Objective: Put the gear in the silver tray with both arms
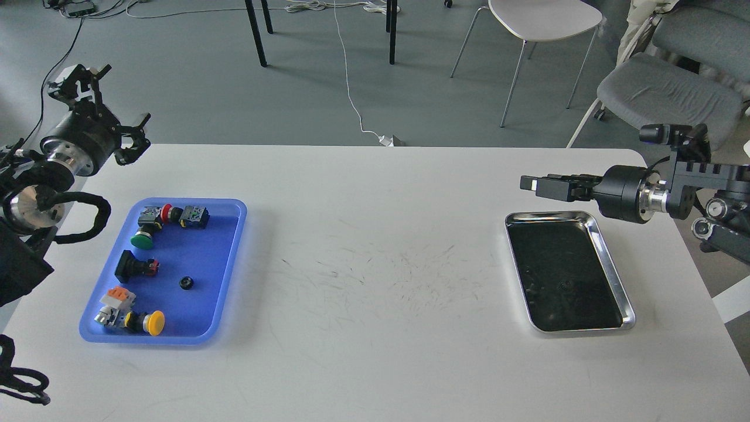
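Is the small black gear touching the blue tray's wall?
Apart. The head view shows the small black gear lying on the blue tray floor, with bare blue floor all around it.

Both arms are black and cylindrical with bright silver ring joints, the left arm (70,146) trailing a thick black corrugated cable and ending in an angular black gripper, the right arm (644,190) carrying blocky black brackets and a white-tipped end.

Silver tray (613,275) shiny metal; blue tray (231,258) glossy plastic; table (375,264) matt, scuffed.
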`<move>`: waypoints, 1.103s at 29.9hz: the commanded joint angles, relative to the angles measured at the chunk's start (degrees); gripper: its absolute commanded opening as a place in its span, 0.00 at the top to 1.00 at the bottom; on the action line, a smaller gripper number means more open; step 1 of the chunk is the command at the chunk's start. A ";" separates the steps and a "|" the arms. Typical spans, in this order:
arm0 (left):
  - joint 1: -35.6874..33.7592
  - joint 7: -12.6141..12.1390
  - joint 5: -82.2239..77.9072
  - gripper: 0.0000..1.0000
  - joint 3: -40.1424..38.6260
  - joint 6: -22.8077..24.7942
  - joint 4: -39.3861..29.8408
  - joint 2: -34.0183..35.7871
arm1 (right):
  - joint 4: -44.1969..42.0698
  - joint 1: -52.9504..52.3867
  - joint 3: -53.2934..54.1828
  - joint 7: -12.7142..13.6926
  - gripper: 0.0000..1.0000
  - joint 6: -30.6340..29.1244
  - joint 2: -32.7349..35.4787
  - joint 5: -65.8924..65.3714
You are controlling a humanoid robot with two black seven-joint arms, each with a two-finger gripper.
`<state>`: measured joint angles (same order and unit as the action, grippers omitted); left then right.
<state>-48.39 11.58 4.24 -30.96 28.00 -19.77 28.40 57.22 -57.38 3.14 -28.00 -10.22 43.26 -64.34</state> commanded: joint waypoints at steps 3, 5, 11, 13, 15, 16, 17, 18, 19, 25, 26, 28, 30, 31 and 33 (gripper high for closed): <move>1.19 0.02 -0.64 0.02 1.34 0.00 -0.97 1.12 | 0.00 1.22 1.51 0.00 0.18 1.07 1.21 17.56; 1.37 -0.06 -0.82 0.02 1.43 0.00 -1.15 1.56 | 0.00 1.57 2.21 0.00 0.18 2.30 1.39 20.73; 1.46 0.11 -0.73 0.01 7.31 0.00 -6.07 6.05 | 0.61 1.66 2.74 0.00 0.16 3.45 2.35 32.68; 1.54 0.20 -0.82 0.01 8.02 0.00 -6.85 6.75 | 0.70 2.09 3.18 0.00 0.16 3.45 2.97 37.25; 1.81 0.20 -0.90 0.01 8.11 0.00 -6.95 7.10 | 0.52 2.88 3.88 0.00 0.13 3.54 2.97 40.59; 1.89 0.20 -0.90 0.01 8.46 0.00 -6.95 7.45 | 0.52 3.24 4.23 0.00 0.13 3.72 2.97 41.48; 1.89 0.20 -1.17 0.01 8.90 0.00 -6.86 7.89 | 0.52 3.67 4.59 0.00 0.13 3.98 2.97 42.01; 1.98 0.29 -1.69 0.01 9.60 0.00 -7.03 8.50 | 0.61 4.29 5.02 0.00 0.13 4.42 2.97 42.45; 1.98 0.29 -2.30 0.01 10.47 0.00 -7.47 9.38 | 0.78 4.90 5.46 0.00 0.13 4.68 2.97 42.54; 1.98 0.29 -6.62 0.01 11.54 0.00 -8.79 14.04 | 0.87 8.42 10.91 0.00 0.13 4.86 2.97 47.27; 1.90 0.29 -6.53 0.01 11.19 0.00 -9.40 14.83 | 0.87 8.69 11.61 0.00 0.13 4.95 2.97 48.68; 1.63 0.20 -6.36 0.01 11.01 0.00 -9.41 15.28 | 0.61 9.39 13.37 0.00 0.12 5.03 2.97 52.01; 1.63 0.29 -6.35 0.01 11.01 0.00 -9.50 14.84 | 0.52 10.09 15.13 0.00 0.10 5.21 2.97 56.14; 1.72 0.29 -6.35 0.01 10.92 0.00 -9.76 14.66 | 0.52 10.44 16.09 0.00 0.10 5.38 2.97 57.99; 1.81 0.29 -6.27 0.01 10.84 0.00 -9.94 14.14 | 0.52 11.23 17.94 0.00 0.08 6.70 2.80 60.81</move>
<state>-46.70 11.88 -2.12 -19.98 28.00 -29.46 43.19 57.79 -47.13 18.53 -27.99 -4.83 46.23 -7.93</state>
